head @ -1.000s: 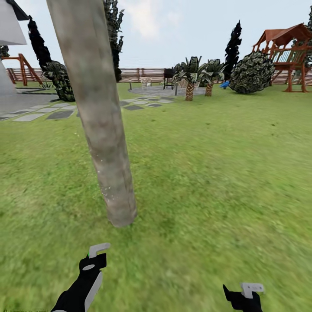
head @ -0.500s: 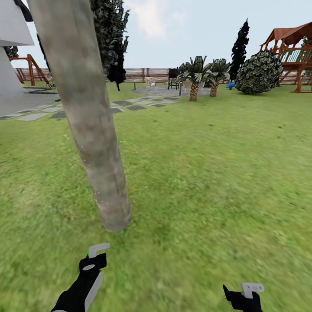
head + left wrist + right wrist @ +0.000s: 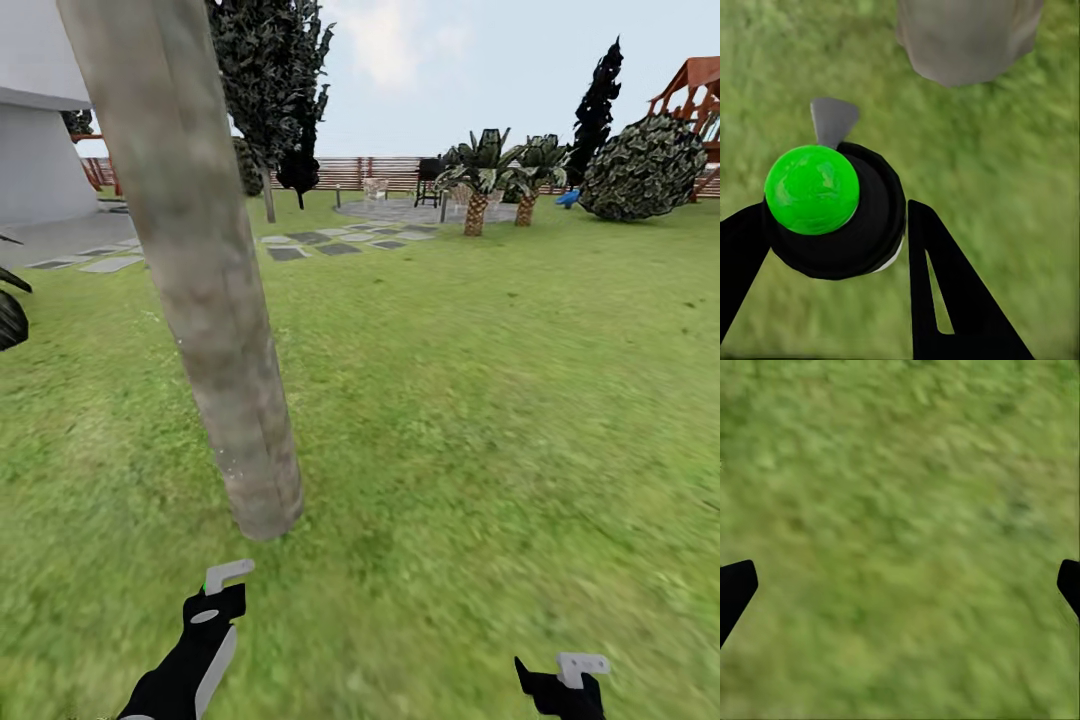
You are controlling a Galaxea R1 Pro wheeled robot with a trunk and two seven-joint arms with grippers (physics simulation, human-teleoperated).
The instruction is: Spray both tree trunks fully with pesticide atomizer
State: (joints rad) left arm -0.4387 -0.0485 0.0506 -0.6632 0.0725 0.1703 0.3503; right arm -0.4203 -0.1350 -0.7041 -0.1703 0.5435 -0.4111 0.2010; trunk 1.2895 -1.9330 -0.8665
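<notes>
Atomizer (image 3: 832, 210), black-bodied with green cap and grey nozzle, sits clamped in left gripper (image 3: 832, 247) near the mottled tree trunk (image 3: 215, 330) on grass (image 3: 480, 400). Right gripper (image 3: 900, 585) spread wide, empty.

— Any writing, label, brand or number to read here?

— None. The trunk (image 3: 205, 290) is plain mottled bark, and the atomizer (image 3: 832, 210) has a bare green cap and black body with no lettering.

— Signs on the fence (image 3: 385, 172) or the house (image 3: 40, 150)?

— No. The slats are plain brown and the wall is blank white. Things at the far end of the lawn are too small to tell.
</notes>
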